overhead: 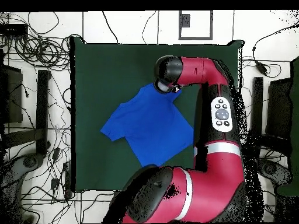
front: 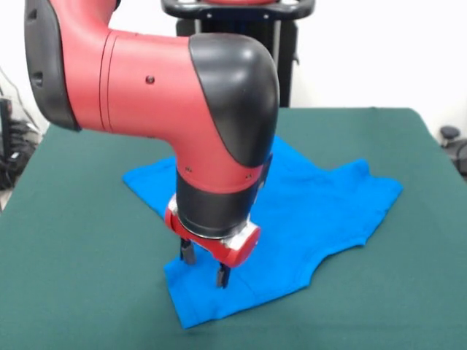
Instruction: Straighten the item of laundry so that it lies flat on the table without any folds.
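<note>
A white tiled floor (overhead: 131, 26) strewn with black cables (overhead: 35, 49) surrounds the scene, under a white wall (front: 379, 51).

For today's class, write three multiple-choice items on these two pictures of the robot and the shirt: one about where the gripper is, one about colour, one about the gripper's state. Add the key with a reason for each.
1. Where is the gripper?
A. Over a corner of the T-shirt
B. Over bare table far from the cloth
C. Off the table's edge

2. What colour is the T-shirt?
A. Red
B. Bright blue
C. White

3. What is the gripper's state?
A. Shut on the shirt, lifting it
B. Open, fingers apart
C. Hidden from both views

Key: 1 A, the fingertips stand above the shirt's near corner in the front view. 2 B, both views show blue cloth on green felt. 3 B, a clear gap shows between the two dark fingers.
</note>
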Robot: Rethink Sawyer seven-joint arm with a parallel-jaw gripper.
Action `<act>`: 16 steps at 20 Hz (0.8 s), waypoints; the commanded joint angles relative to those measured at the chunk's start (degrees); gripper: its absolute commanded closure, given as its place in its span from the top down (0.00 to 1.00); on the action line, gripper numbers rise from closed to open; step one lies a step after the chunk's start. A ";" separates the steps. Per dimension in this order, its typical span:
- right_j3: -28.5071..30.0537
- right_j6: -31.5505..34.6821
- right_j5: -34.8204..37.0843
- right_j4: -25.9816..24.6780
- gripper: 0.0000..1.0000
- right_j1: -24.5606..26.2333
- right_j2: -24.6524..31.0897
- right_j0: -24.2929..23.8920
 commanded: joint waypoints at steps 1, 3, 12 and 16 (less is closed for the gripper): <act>14.23 5.39 -6.20 1.60 1.00 -2.39 -0.73 1.66; 17.32 5.81 -8.98 1.60 1.00 -3.42 -1.08 1.60; 27.35 12.73 -20.20 3.06 1.00 -7.09 -3.98 3.07; 28.93 13.92 -21.93 4.79 1.00 -7.88 -5.07 3.99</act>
